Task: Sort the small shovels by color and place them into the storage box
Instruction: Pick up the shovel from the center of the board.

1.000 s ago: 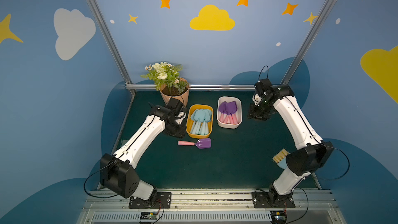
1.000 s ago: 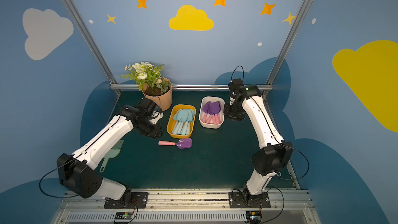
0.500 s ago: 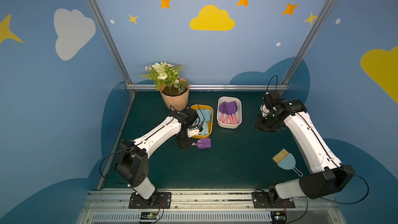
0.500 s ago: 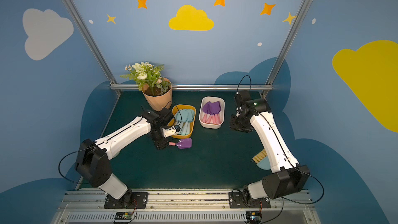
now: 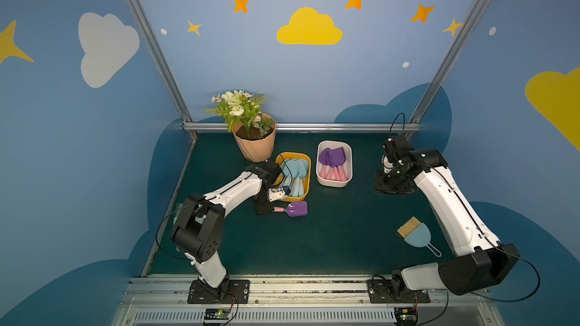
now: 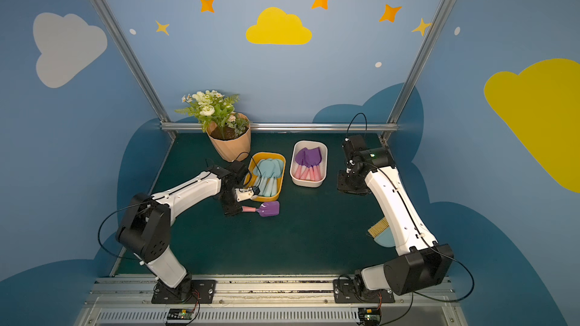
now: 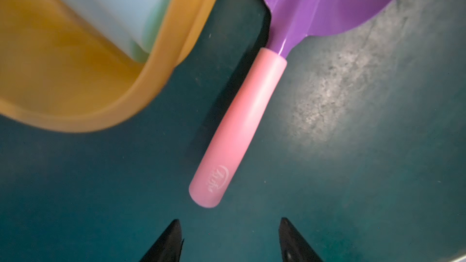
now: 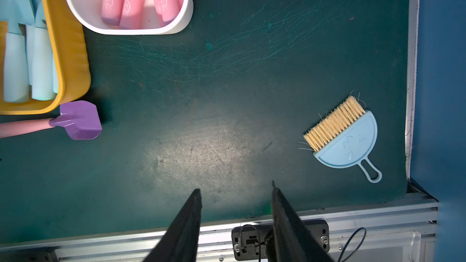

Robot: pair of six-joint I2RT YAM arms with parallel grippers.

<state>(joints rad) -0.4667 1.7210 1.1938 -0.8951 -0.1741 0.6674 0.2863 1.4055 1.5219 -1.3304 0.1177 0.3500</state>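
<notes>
Potted white flowers (image 5: 255, 147) at back, blue tan-bristled brush (image 5: 415, 235), green mat (image 5: 342, 243)

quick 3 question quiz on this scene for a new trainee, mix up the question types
1. True or false: the purple shovel lies inside a box.
2. Which box holds the light blue shovels? A) yellow box B) white box C) neither
3. On the left gripper, are the jaws open or shut, and is the shovel's pink handle gripped?

Key:
1. False: it lies on the green mat beside the yellow box.
2. A.
3. Open; the handle's end sits just ahead of them, not gripped.
</notes>
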